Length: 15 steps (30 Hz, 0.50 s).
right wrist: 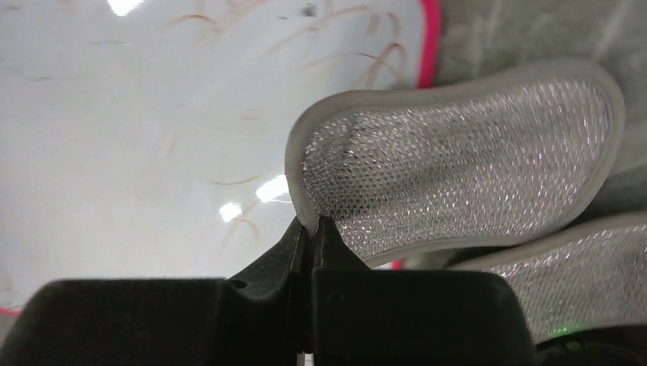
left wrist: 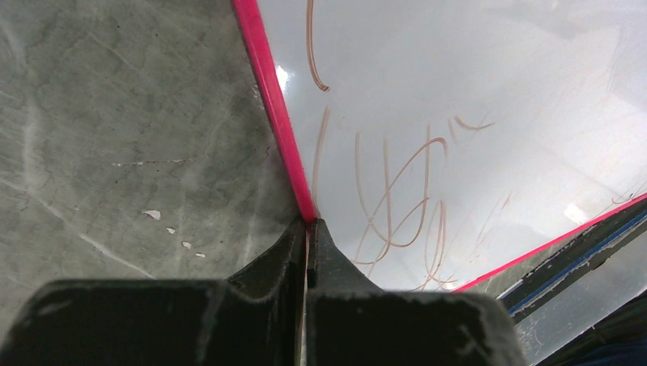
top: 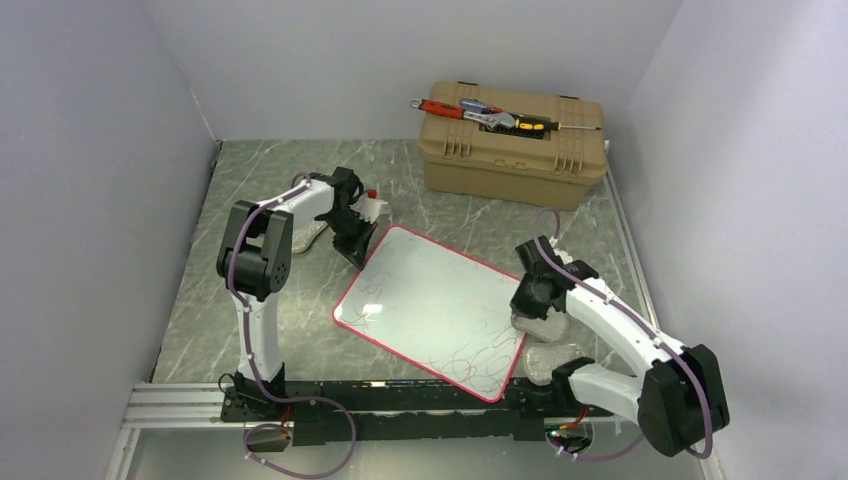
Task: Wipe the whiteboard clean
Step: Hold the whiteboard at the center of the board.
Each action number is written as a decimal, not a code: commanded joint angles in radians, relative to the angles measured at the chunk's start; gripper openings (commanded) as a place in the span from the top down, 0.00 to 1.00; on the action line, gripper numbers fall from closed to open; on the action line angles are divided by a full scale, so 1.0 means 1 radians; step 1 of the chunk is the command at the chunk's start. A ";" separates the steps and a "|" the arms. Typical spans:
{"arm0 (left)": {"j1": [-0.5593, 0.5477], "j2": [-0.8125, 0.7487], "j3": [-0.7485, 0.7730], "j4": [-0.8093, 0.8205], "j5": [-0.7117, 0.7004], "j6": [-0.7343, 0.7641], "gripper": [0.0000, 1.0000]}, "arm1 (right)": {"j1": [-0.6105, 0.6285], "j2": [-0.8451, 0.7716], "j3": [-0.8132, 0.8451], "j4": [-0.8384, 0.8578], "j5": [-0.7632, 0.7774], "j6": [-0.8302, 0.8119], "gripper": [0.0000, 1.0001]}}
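Observation:
The whiteboard [top: 430,305] lies at an angle in the middle of the table, glossy white with a red rim and thin reddish scribbles near its left and near-right parts. My left gripper [top: 352,245] is shut on the red rim at the middle of the board's left edge; the left wrist view shows the rim [left wrist: 275,114] running into the closed gripper [left wrist: 309,226]. My right gripper [top: 530,308] is at the board's right edge, shut on the grey border of a silvery mesh pad [right wrist: 458,168] that hangs over the board [right wrist: 137,137]. The right gripper [right wrist: 311,226] pinches the pad's left end.
A second mesh pad [top: 555,358] lies on the table by the board's near right corner, also in the right wrist view [right wrist: 580,282]. A tan toolbox [top: 515,150] with hand tools [top: 485,113] on its lid stands at the back right. Another pad [top: 303,236] lies under the left arm. Walls close in on three sides.

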 commanded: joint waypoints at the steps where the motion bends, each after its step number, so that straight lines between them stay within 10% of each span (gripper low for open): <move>1: 0.039 0.005 -0.019 0.062 -0.129 0.054 0.96 | -0.021 0.031 -0.006 -0.121 0.101 -0.013 1.00; 15: 0.067 -0.019 -0.043 0.059 -0.103 0.068 0.96 | -0.002 0.235 -0.088 0.103 0.070 0.033 1.00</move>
